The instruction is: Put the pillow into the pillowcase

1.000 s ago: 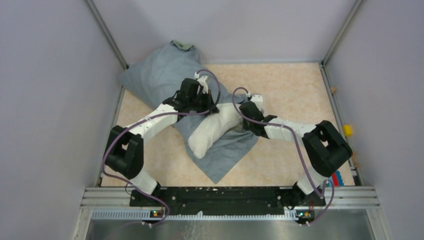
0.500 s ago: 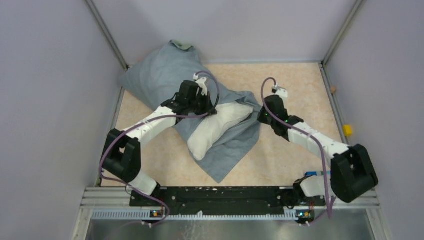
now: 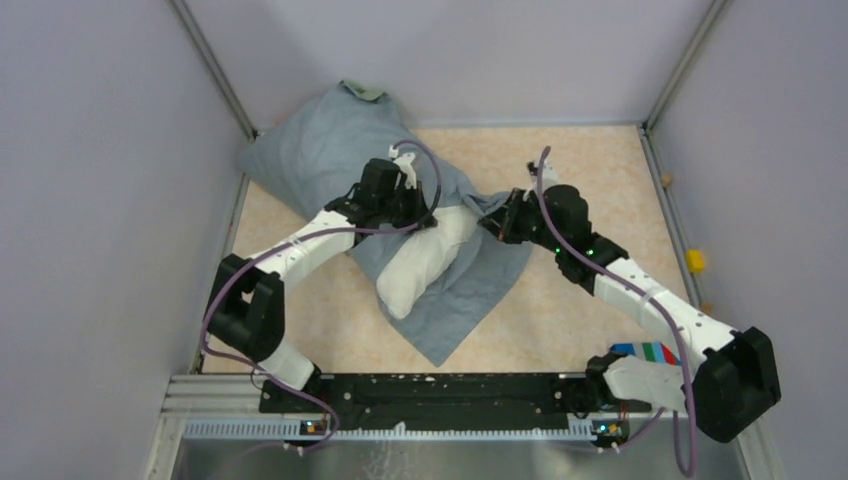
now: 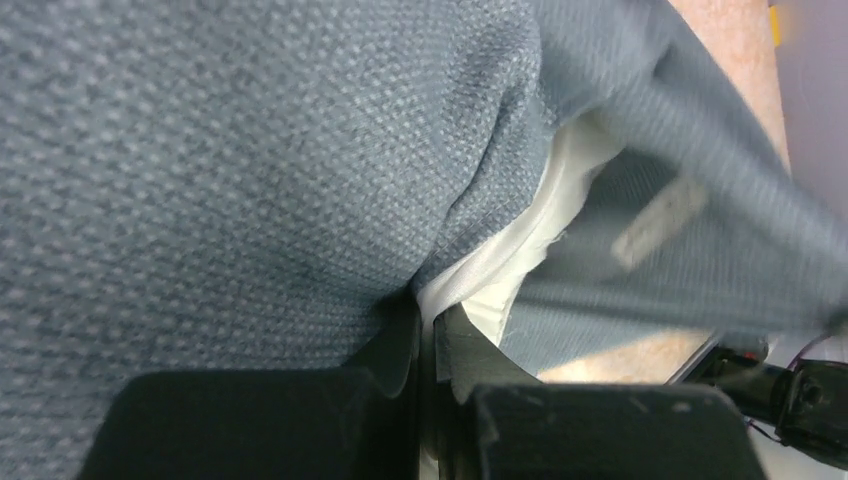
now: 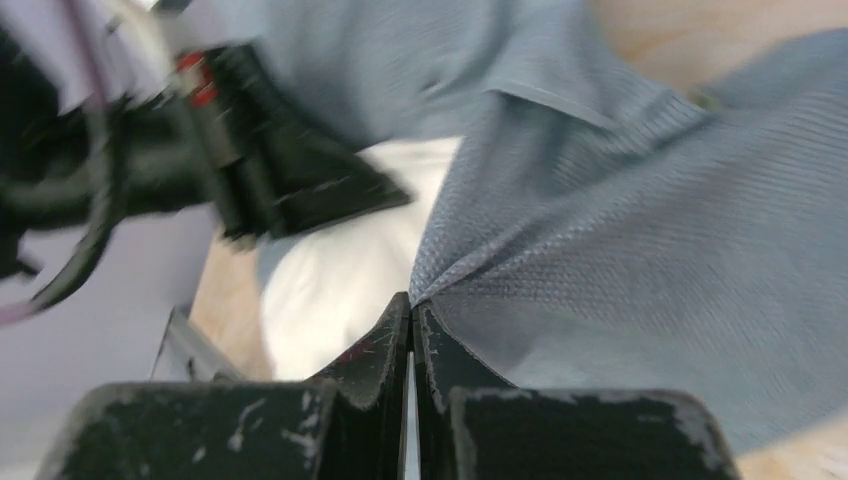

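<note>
— Where is the pillow (image 3: 420,268)?

— Middle of the table (image 3: 600,170), lying slantwise. Its far end is tucked under the grey cloth. Its near end sticks out white and bare, resting on the lower flap of the pillowcase (image 3: 320,150).

— And the case itself?

— Wrinkled. Its far-left part is heaped plump against the corner where the walls meet. The open end spreads toward the near right, with one flap flat on the table under the pillow and the other drawn over the pillow's far half.

— Left claw (image 4: 428,330)?

— At the mouth of the case, on the left side of the pillow. Seen from its own camera, the fingers are nearly together, with only a thin slit between them. They are pinched on the white fabric just where it meets the grey hem. I can't tell whether any of the grey is caught in there too.

— Right claw (image 5: 411,312)?

— Across the pillow from the left one, reaching in from the right. The fingers are pressed together on a fold of the grey cloth, which pulls to a point at the tips. White pillow shows just left of that pinch, with the other claw's black body beyond it.

— Do the two claws touch?

— No. They are near each other, with the pillow's covered end between them.
</note>
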Robot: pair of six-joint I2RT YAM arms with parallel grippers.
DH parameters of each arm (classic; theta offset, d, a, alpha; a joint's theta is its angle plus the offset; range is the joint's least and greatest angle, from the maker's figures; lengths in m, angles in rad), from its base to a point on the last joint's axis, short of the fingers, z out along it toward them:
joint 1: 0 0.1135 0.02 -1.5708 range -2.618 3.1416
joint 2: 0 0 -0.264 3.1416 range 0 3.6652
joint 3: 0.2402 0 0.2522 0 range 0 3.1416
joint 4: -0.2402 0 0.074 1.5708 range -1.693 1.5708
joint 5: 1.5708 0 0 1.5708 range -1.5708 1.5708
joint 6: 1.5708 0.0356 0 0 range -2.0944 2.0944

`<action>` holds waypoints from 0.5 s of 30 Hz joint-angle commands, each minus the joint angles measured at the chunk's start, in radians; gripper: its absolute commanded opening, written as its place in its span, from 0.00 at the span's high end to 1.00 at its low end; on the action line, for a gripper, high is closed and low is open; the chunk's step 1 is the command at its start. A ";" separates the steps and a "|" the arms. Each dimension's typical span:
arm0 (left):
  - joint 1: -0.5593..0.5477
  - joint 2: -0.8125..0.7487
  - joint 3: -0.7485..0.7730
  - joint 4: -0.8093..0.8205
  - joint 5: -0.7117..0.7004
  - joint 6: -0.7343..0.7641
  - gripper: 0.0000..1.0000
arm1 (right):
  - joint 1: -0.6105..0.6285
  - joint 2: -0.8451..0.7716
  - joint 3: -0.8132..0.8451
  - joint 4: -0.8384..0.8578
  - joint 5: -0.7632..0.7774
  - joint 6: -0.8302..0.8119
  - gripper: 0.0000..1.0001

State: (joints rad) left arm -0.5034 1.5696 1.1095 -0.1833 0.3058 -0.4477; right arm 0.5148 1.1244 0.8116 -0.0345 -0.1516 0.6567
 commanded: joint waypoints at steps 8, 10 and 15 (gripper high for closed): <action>-0.037 0.219 0.508 -0.122 -0.064 -0.022 1.00 | 0.139 0.066 0.056 0.002 -0.094 -0.082 1.00; -0.047 0.281 0.529 -0.137 -0.053 -0.006 1.00 | 0.088 0.065 0.047 -0.008 -0.084 -0.059 1.00; -0.092 0.320 0.494 -0.160 -0.035 0.060 0.72 | 0.028 0.095 0.090 -0.145 0.061 -0.068 1.00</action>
State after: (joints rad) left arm -0.5671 1.8767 1.6119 -0.3569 0.2768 -0.4423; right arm 0.5720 1.2015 0.8639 -0.0742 -0.1864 0.5983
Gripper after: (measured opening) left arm 0.162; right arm 0.003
